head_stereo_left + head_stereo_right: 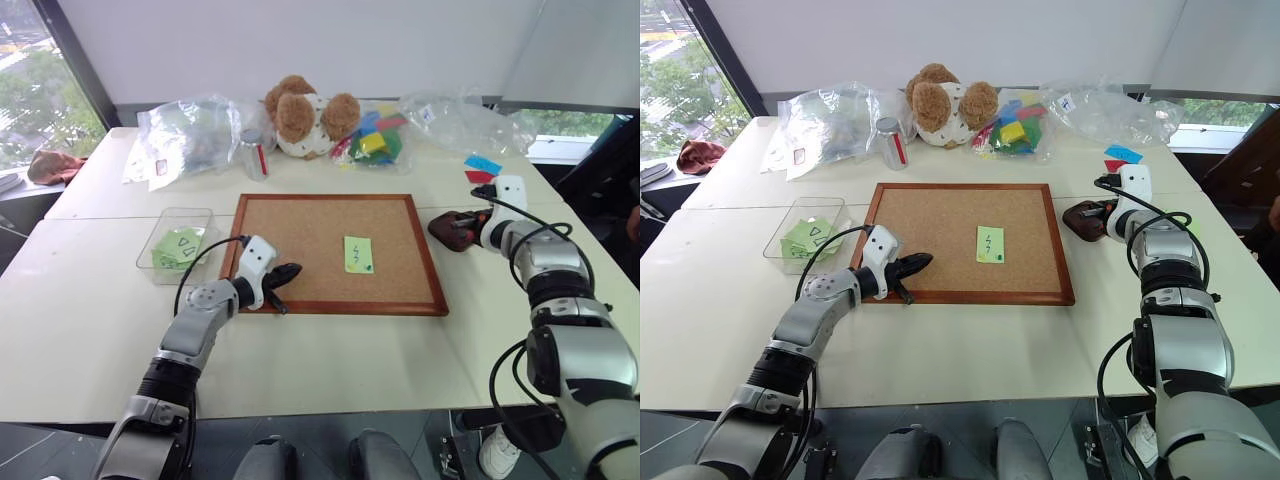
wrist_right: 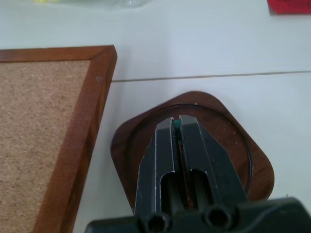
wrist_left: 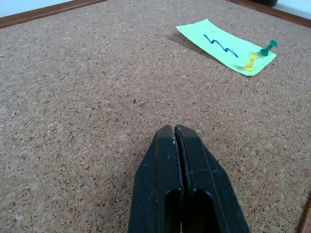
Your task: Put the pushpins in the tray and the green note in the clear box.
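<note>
The green note (image 1: 358, 254) with a dark squiggle lies on the corkboard (image 1: 300, 225), pinned near one end by a green pushpin (image 3: 267, 47) and a yellow pushpin (image 3: 250, 62). My left gripper (image 1: 285, 272) is shut and empty, low over the board's near-left part and pointing toward the note. The dark reddish-brown tray (image 1: 445, 228) sits on the table just right of the board. My right gripper (image 2: 176, 119) hangs over the tray's middle, shut on a small green pushpin (image 2: 177, 125) at its tips. The clear box (image 1: 150, 250) stands left of the board.
Green notes marked with triangles (image 1: 180, 248) lie inside the clear box. At the back stand a teddy bear (image 1: 305, 115), a small can (image 1: 253, 155), clear plastic bags (image 1: 195, 130) and a bag of coloured blocks (image 1: 375, 140). Blue and red notes (image 1: 482, 166) lie behind the tray.
</note>
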